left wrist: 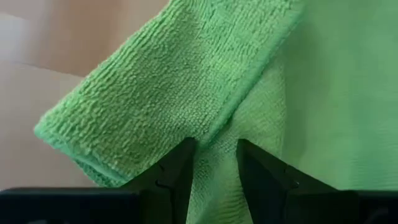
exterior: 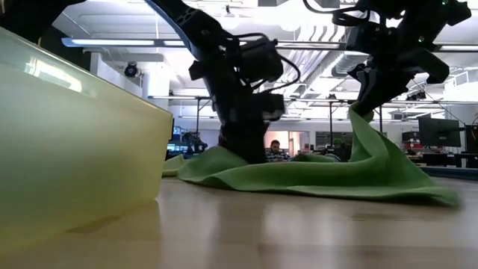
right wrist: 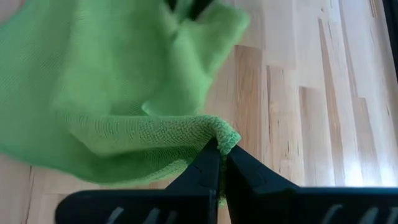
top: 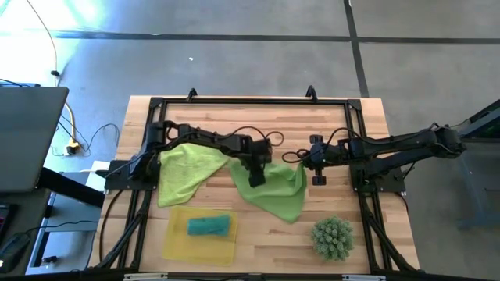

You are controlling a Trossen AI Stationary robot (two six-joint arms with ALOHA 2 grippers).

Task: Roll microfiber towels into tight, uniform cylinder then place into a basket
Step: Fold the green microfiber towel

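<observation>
Green towel (top: 275, 190) spread on the surface, one corner lifted and clamped in the right pincer (right wrist: 221, 148), middle pressed under the left pincer (left wrist: 214, 163), fingers apart. Folding stage, probably; rolling next. Basket (top: 173, 238) nearer than the left pincer, blue roll (top: 209, 226) inside.

table: light wooden slat tabletop (top: 258, 234) with a black frame along its edges
middle: green towel (top: 277, 191), crumpled
left: second green towel (top: 183, 172), spread out
near left: yellow basket (top: 176, 238) holding a teal roll (top: 209, 226)
near right: green spiky ball (top: 332, 238)
</observation>
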